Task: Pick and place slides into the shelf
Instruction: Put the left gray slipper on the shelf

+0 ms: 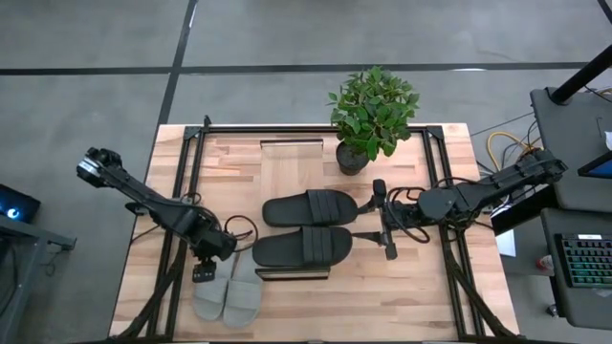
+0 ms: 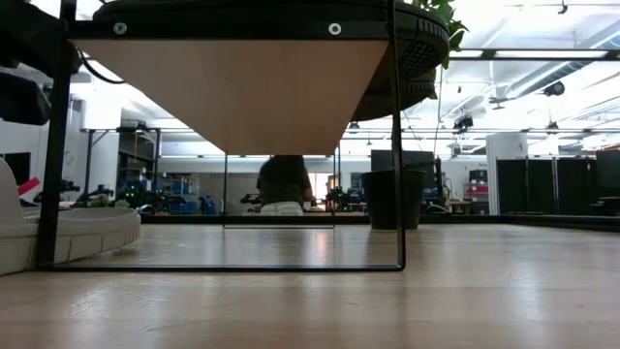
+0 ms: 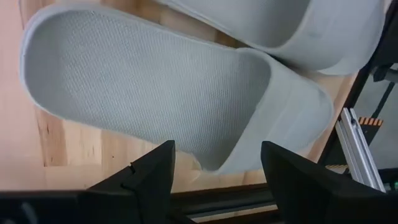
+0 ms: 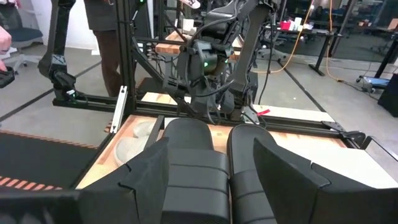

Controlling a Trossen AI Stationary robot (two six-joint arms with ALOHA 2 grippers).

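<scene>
Slides first: your two black slides [image 1: 308, 227] lie side by side on the shelf [image 1: 292, 153] top, straps toward the right arm, heels toward the left. Your pale grey pair [image 1: 229, 299] sits on the table [image 1: 421, 296] near its front left corner, just beside the shelf's end. Your left gripper [image 1: 204, 272] hovers by the outer side of the grey pair, near the strap; in its wrist view the fingers [image 3: 152, 171] stand apart with the nearer grey slide [image 3: 168, 102] between and ahead of them, nothing clamped. Your right gripper [image 1: 383, 222] sits just off the black slides' strap end, jaws part open and holding nothing. To the right of the shelf's back end you have a potted plant [image 1: 371, 113] on the table.
</scene>
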